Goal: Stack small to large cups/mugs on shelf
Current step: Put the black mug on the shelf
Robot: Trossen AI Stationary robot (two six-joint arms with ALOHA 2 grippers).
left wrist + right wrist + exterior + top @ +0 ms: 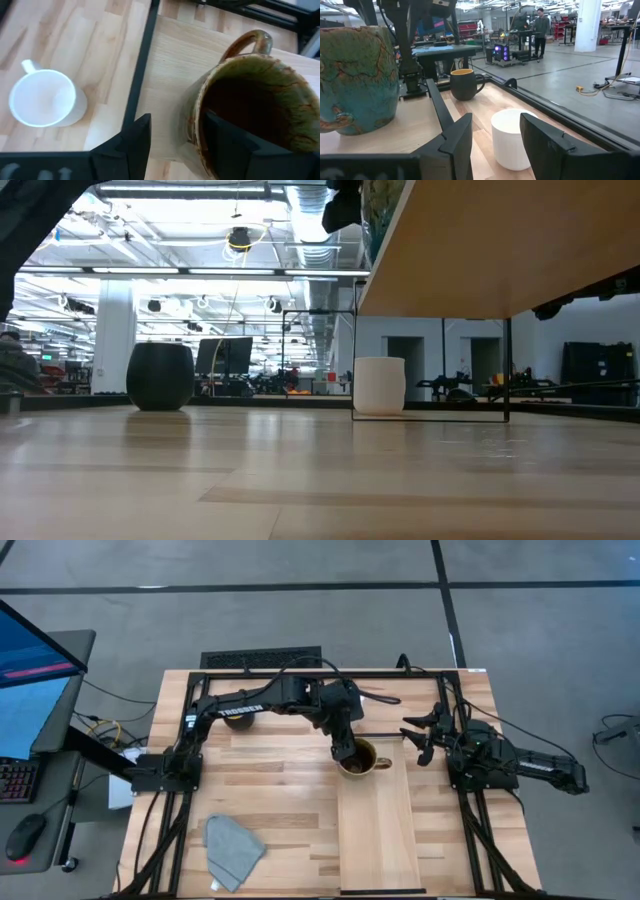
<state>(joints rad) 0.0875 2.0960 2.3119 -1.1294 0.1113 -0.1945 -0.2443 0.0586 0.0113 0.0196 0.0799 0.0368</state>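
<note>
the brown-green glazed mug (362, 758) is seen on the far end of the pale shelf (378, 835), handle toward the right arm. its rim is straddled by the part-open left gripper (172, 137): one finger inside, one outside. the white mug (512, 137) stands on the worktop (260, 790) beyond the shelf's far end, w/ the yellow-lined dark mug (465, 83) further along that edge. the right gripper (492, 140) is parked near the white mug, fingers spread, nothing held.

risks, as judged: the rim could be dragged & the mug tipped if the gripper is moved sideways before it is clear. the white mug may be knocked by either arm, being close.
</note>
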